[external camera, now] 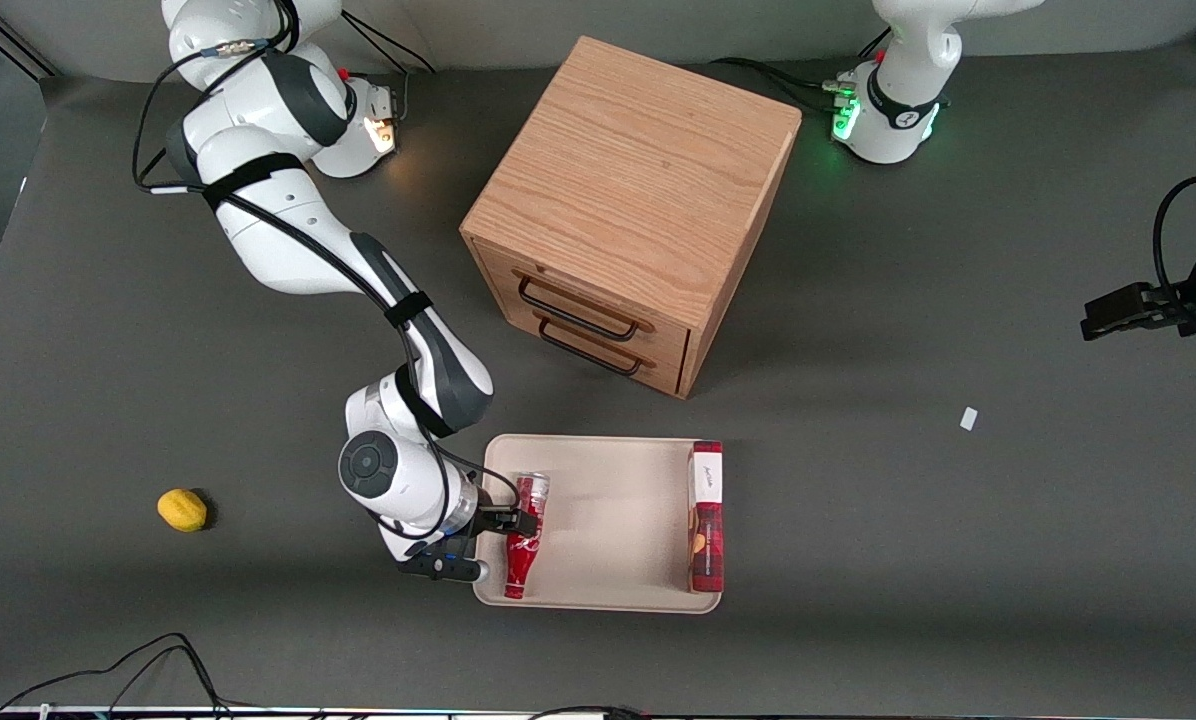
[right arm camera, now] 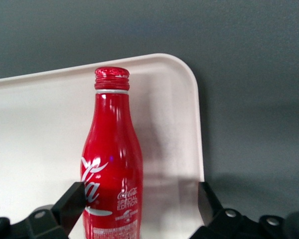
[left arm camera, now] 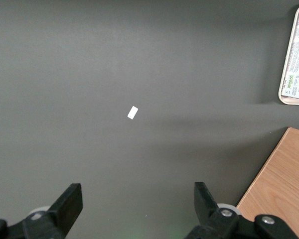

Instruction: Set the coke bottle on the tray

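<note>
The red coke bottle (external camera: 523,537) lies flat on the beige tray (external camera: 608,530), along the tray's short edge at the working arm's end, with its red cap nearer the front camera. The right wrist view shows the coke bottle (right arm camera: 112,164) resting on the tray (right arm camera: 179,99). My gripper (external camera: 493,545) hovers over the bottle's body at that tray edge. In the wrist view the gripper (right arm camera: 139,199) is open. One finger (right arm camera: 72,199) stands close beside the bottle. A wide strip of bare tray separates the bottle from the second finger (right arm camera: 207,201).
A red plaid box (external camera: 706,520) lies on the tray along its edge toward the parked arm's end. A wooden drawer cabinet (external camera: 633,200) stands farther from the front camera than the tray. A yellow lemon (external camera: 182,509) sits toward the working arm's end. A white scrap (external camera: 969,418) lies toward the parked arm's end.
</note>
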Tool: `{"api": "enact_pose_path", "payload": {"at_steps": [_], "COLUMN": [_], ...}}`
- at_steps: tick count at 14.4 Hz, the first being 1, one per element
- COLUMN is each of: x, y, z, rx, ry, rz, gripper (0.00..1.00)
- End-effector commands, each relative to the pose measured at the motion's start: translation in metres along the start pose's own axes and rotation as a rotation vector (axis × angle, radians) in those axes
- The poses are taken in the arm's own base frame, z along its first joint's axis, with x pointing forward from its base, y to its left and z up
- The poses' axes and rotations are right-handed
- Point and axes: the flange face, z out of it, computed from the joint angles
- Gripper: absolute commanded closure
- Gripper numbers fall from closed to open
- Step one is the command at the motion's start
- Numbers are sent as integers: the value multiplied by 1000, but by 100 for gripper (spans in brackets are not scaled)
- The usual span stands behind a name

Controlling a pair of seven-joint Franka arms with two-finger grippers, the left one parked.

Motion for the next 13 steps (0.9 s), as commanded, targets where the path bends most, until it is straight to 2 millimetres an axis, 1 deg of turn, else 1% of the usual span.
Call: {"api": "enact_pose_path", "payload": {"at_steps": [1, 2, 3, 4, 5, 6, 7, 8, 9, 10, 12, 13], "x": [0, 2, 3, 7, 11, 15, 15, 13, 11, 6, -4, -11], "y": [-2, -3, -6, -7, -10, -14, -22, -20, -14, -5, 28, 51], "z": [1, -5, -17, -39, -69, -109, -152, -191, -229, -269, -345, -389], "rx": [-19, -19, -22, -28, -35, -43, -45, -62, -86, -111, -166, -195], "ry": [10, 11, 6, -4, -13, 1, 16, 6, -15, -35, -83, -97], "rz": [14, 15, 12, 11, 2, -2, -13, -10, -4, 7, 32, 15], "gripper": [0, 0, 0, 0, 0, 0, 0, 0, 0, 0, 0, 0]}}
